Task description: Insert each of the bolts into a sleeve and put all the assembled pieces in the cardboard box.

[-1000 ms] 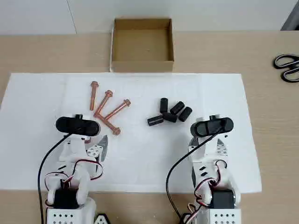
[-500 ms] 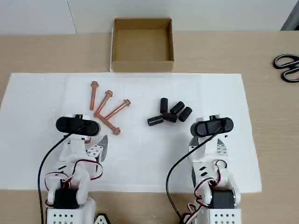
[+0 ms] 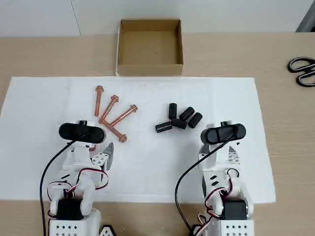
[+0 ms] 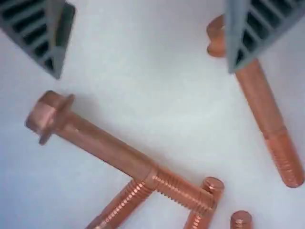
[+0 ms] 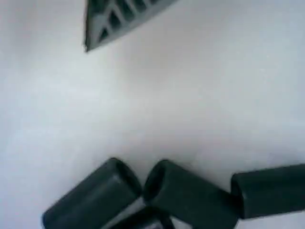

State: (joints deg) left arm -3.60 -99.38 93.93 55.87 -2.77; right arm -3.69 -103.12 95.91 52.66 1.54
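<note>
Four copper bolts (image 3: 109, 108) lie loose on the left half of the white paper sheet (image 3: 39, 147), three fanned out with their tips close together and one slanting across just below them. None is in a sleeve. The left wrist view picks up a fifth bolt (image 4: 262, 109) that the high view mostly hides under the arm. I think the speck of copper at the wrist's edge up there is its head, but it's too small to be sure.

The left gripper (image 4: 143, 71) hangs right over that spot with its fingers (image 4: 43, 28) spread wide and nothing between them. One finger covers part of that fifth bolt's head.

The black sleeves (image 3: 178, 124), five of them, sit in a tight cluster near the middle of the sheet, some touching. The right wrist view shows three or so (image 5: 190, 198) up close, lying on their sides with the open bores showing.

The right gripper (image 3: 220, 147) is just short of that cluster. I can't tell how far open it is.

The cardboard box (image 3: 150, 70) sits on the bench (image 3: 49, 54) past the sheet's far edge, with no parts in it. Scissors (image 3: 302, 71) lie off at the far right.
</note>
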